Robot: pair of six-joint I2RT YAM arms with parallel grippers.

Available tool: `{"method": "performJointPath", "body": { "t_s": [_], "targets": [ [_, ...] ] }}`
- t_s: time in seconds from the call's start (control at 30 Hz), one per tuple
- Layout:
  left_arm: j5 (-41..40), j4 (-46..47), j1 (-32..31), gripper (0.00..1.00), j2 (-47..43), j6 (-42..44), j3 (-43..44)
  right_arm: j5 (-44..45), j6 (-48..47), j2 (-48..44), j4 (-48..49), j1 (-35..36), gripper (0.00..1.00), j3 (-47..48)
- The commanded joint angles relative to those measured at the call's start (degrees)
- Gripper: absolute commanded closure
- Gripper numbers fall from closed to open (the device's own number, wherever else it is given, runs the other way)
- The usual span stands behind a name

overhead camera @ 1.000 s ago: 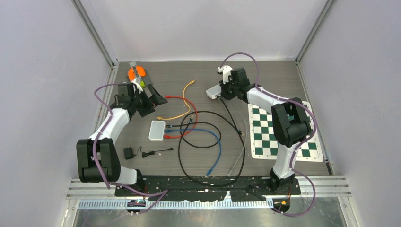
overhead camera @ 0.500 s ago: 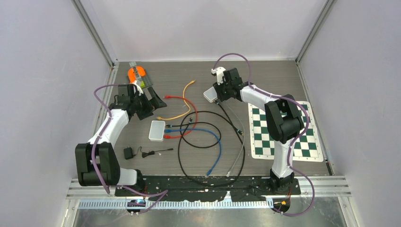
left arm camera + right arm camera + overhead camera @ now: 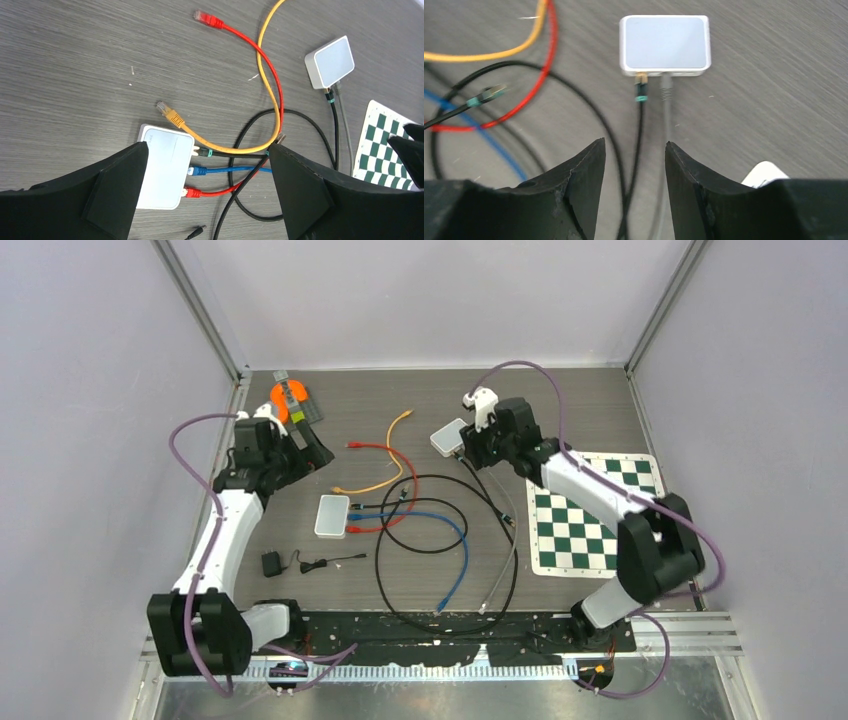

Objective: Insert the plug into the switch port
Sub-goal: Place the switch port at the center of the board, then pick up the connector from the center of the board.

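Two claws are showing, and both are standing empty now. At the left of the top view, my left claw (image 3: 312, 452) is hanging wide open with nothing between its fingers. It is sitting a little further up and left than a second ago, drawing away from the near switch (image 3: 332, 516). That switch is lying flat left of centre, with black, blue and red cables running from its right side. Moving right, the loose red plug (image 3: 352, 444) and the yellow plug (image 3: 165, 110) are lying untouched on the table (image 3: 580, 410). Right of centre is where the change is happening. My right claw (image 3: 473, 446), closed on the grey cable's plug at the far switch (image 3: 449, 437) a second ago, is now opening partway and backing off, so the white box is resting flat just beside my fingers, the plug no longer in them. In my right wrist view it is sitting at upper centre, with a black plug (image 3: 641, 87) and a grey plug (image 3: 666, 89) both reaching into its near edge. I am reading this as the insertion being finished and the release under way, though I cannot tell how deeply either plug is sitting.
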Motion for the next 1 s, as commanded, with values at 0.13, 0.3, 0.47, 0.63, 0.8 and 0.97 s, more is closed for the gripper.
{"method": "performJointPath", "body": {
  "t_s": [0.13,0.3,0.47,0.63,0.8,0.97],
  "targets": [
    [2.10,-2.35,-10.44,0.13,6.38,8.19,3.53,2.97,11.24,-20.67,9.20,11.64,0.48,-16.11],
    [-4.14,-5.97,-22.93,0.15,10.05,13.00,7.43,10.95,16.57,-27.54,4.50,12.55,0.48,-17.94],
    [-4.83,-5.71,-28.77,0.22,14.66,12.71,9.57,14.99,17.43,-34.74,3.09,12.54,0.47,-20.97],
    [-4.71,-4.80,-31.97,0.28,18.65,12.21,10.77,19.03,18.70,-39.62,2.83,12.48,0.47,-26.01],
    [-4.18,-0.54,-34.83,0.31,21.24,11.04,9.79,16.03,19.32,-42.02,3.23,12.55,0.47,-29.28],
    [-6.30,-0.62,-35.29,0.34,25.70,11.19,11.01,13.88,20.41,-42.10,3.46,12.55,0.47,-30.47]
  ]
}}
